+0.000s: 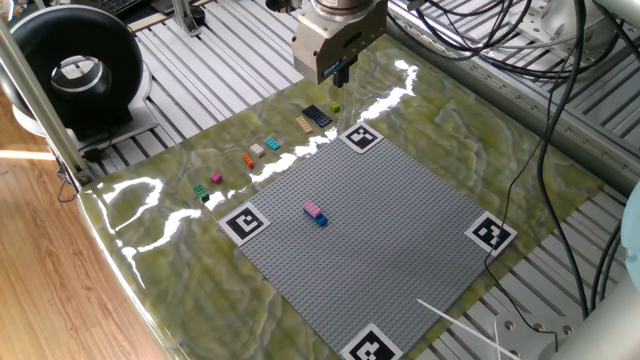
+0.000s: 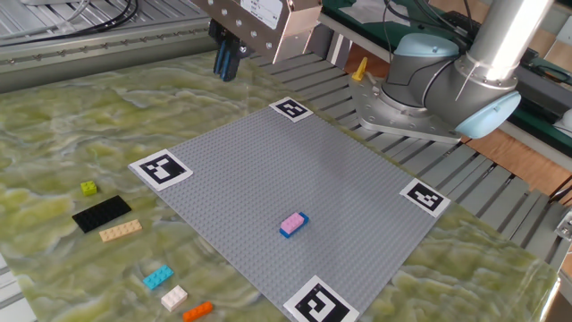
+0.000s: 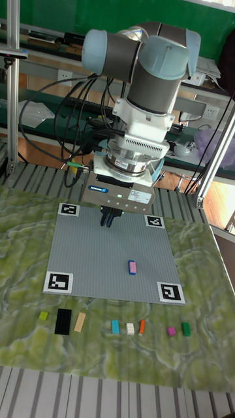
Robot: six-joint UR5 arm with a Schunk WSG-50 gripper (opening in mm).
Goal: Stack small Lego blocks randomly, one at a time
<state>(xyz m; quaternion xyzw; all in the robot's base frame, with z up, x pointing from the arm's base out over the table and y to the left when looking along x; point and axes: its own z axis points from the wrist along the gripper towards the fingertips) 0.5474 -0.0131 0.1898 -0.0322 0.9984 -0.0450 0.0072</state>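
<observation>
A pink brick stacked on a blue one [image 1: 315, 212] [image 2: 293, 224] [image 3: 132, 267] stands near the middle of the grey baseplate [image 1: 390, 240] [image 2: 259, 161] [image 3: 85, 255]. Loose small Lego blocks lie in a row beside the plate: lime [image 2: 88, 188], tan [image 2: 120, 231], cyan [image 2: 158, 277], white [image 2: 173, 297], orange [image 2: 197, 310], magenta [image 3: 171, 331], green [image 3: 185, 328]. My gripper [image 1: 339, 74] [image 2: 225, 63] [image 3: 108, 219] hangs high over the plate's far edge, well away from every block. Its fingers stand together, shut, and no brick shows between them.
A flat black plate [image 2: 101, 213] [image 1: 317, 116] lies between the lime and tan bricks. Black-and-white marker tags [image 2: 161, 167] sit at the baseplate's corners. The arm's base [image 2: 429, 89] and cables stand behind the table. A black round device [image 1: 75, 70] sits off the mat.
</observation>
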